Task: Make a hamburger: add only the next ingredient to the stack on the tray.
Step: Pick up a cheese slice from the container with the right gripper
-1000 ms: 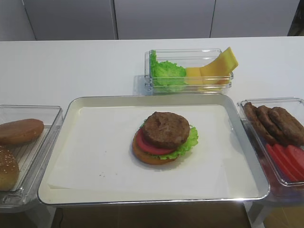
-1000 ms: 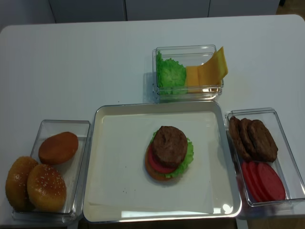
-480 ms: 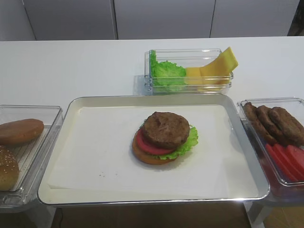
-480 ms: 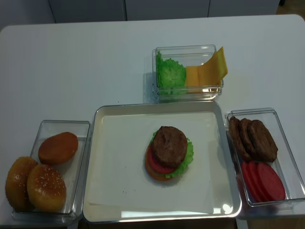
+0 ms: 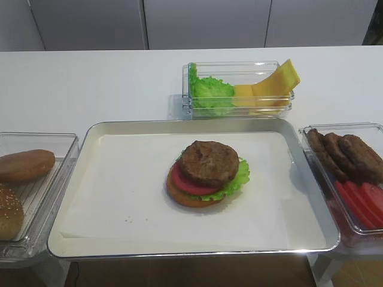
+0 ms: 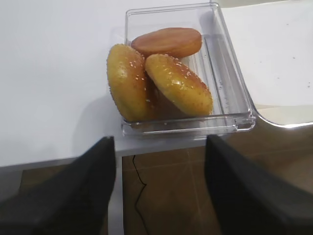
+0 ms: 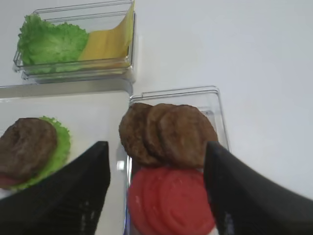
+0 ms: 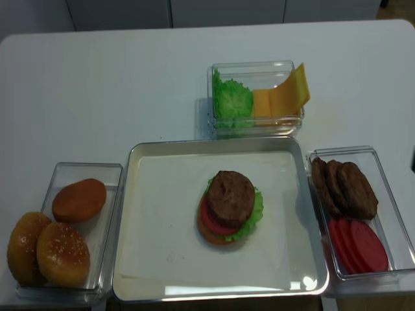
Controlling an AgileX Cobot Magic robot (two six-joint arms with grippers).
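Spread the right gripper (image 7: 155,149) wider, holding nothing, above the patties (image 7: 166,132) off the tray's (image 5: 191,122) right edge. Left the cheese slice (image 5: 281,78) binned beyond the far edge, stack (image 5: 206,173) still awaiting it.

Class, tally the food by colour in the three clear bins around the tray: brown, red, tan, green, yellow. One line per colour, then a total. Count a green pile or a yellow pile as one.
Brown patties: 3
Red tomato slices: 3
Tan buns: 3
Green lettuce pile: 1
Yellow cheese pile: 1
Total: 11
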